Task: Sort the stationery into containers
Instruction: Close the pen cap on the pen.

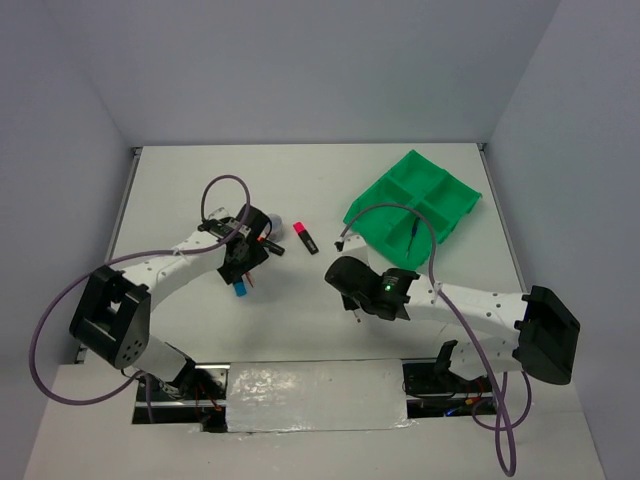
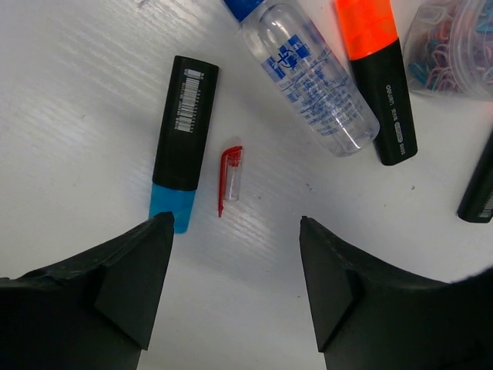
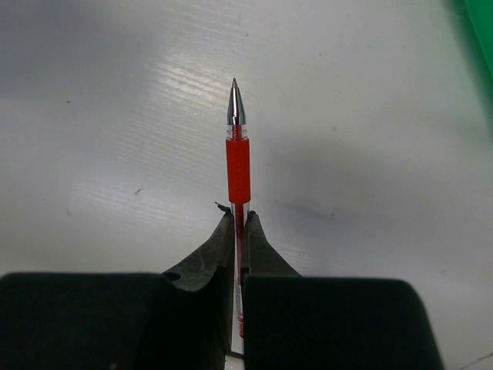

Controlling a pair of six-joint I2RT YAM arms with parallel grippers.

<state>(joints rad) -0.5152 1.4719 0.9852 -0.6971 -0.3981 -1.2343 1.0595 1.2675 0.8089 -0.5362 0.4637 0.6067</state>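
Observation:
My right gripper (image 3: 239, 220) is shut on a thin red pen (image 3: 238, 166), tip pointing forward, held above the bare table; in the top view it (image 1: 343, 272) sits left of the green four-compartment tray (image 1: 415, 205). My left gripper (image 2: 235, 231) is open and empty above the table. Just ahead of it lie a black highlighter with a blue end (image 2: 181, 139), a small red pen cap (image 2: 229, 176), a clear-blue tube (image 2: 312, 73) and an orange-ended highlighter (image 2: 379, 73). In the top view the left gripper (image 1: 243, 268) hovers over this cluster. A pink-ended highlighter (image 1: 306, 238) lies between the arms.
A thin dark pen (image 1: 413, 232) lies in the tray's near compartment. A clear tub of coloured paper clips (image 2: 454, 42) and another black marker (image 2: 481, 185) lie at the right of the left wrist view. The tray's green edge (image 3: 481, 31) shows in the right wrist view.

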